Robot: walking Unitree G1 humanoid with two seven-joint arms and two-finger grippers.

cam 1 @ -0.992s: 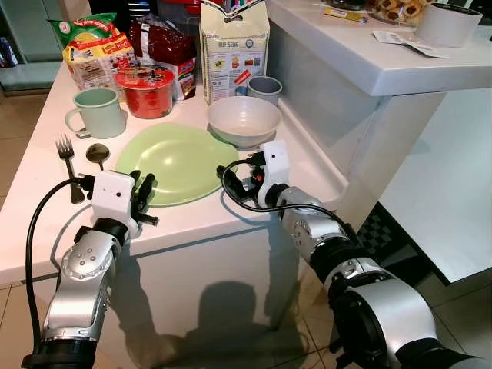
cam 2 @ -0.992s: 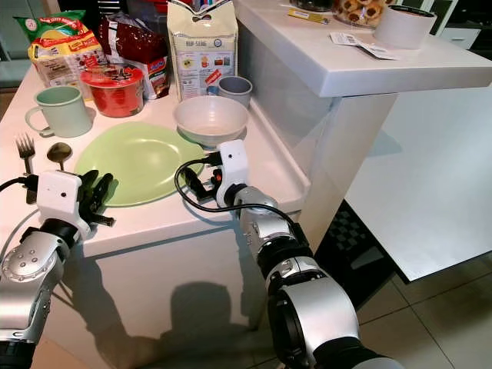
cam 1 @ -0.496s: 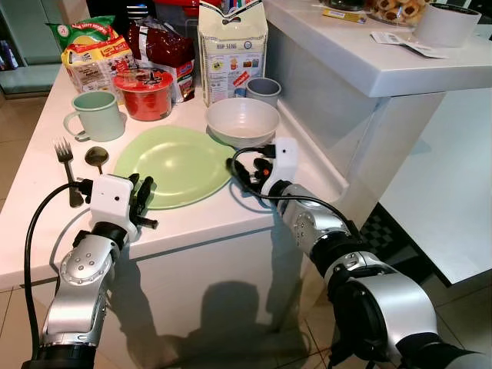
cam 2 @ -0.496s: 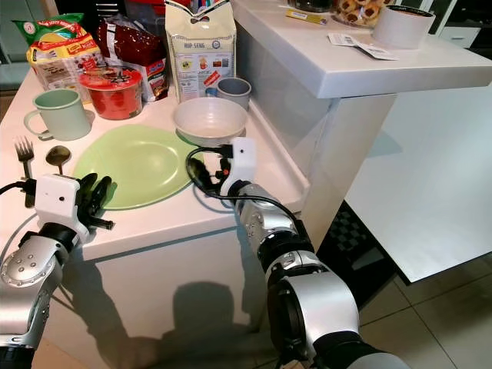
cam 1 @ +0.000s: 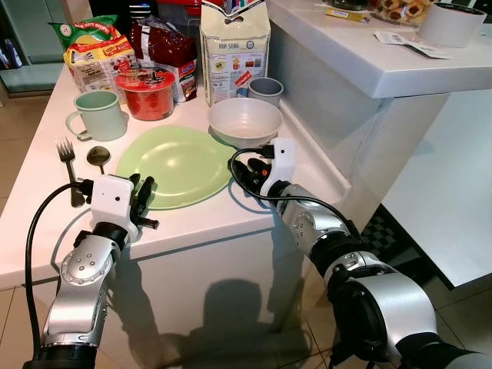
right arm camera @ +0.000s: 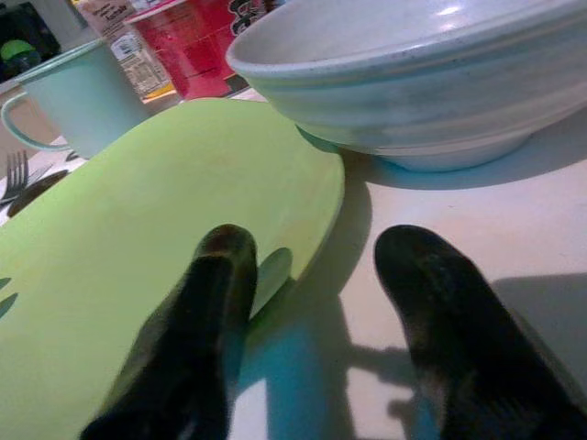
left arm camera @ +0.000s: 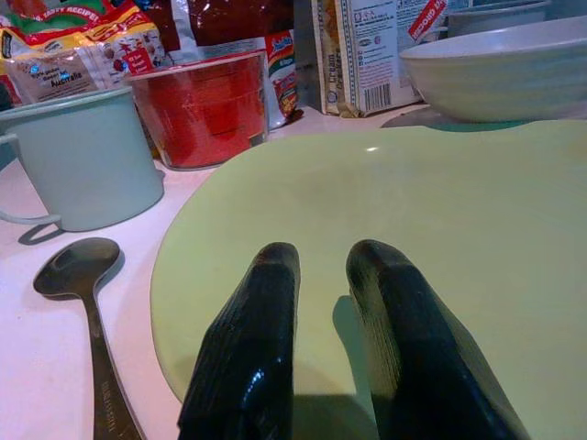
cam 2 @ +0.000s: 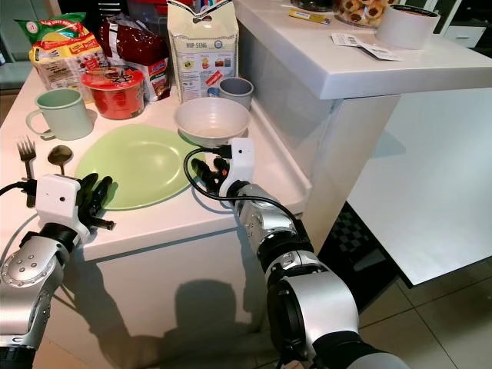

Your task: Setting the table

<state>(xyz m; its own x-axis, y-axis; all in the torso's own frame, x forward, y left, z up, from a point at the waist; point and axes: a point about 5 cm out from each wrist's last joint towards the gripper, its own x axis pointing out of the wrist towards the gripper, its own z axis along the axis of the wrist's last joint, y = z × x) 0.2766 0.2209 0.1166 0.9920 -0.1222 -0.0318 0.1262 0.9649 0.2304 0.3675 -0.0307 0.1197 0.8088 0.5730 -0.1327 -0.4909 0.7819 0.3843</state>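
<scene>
A pale green plate (cam 1: 181, 157) lies near the front of the white table (cam 1: 31, 200), with a white bowl (cam 1: 244, 119) touching its far right rim. A fork (cam 1: 68, 157) and a spoon (cam 1: 98, 156) lie to its left. My left gripper (cam 1: 142, 201) rests at the plate's near left rim, its fingers (left arm camera: 248, 348) close together over the plate with nothing between them. My right gripper (cam 1: 242, 171) is open at the plate's right rim, just in front of the bowl. One of its fingers (right arm camera: 206, 293) is over the rim and the other over the table.
A mint mug (cam 1: 100, 114), a red tub (cam 1: 146, 91), a grey cup (cam 1: 267, 88), a flour bag (cam 1: 234, 46) and snack packets stand at the table's back. A higher white counter (cam 1: 369, 54) rises on the right. The table's front edge is close to both wrists.
My right gripper has turned a little but barely moved from the plate's right rim. The left arm has not moved.
</scene>
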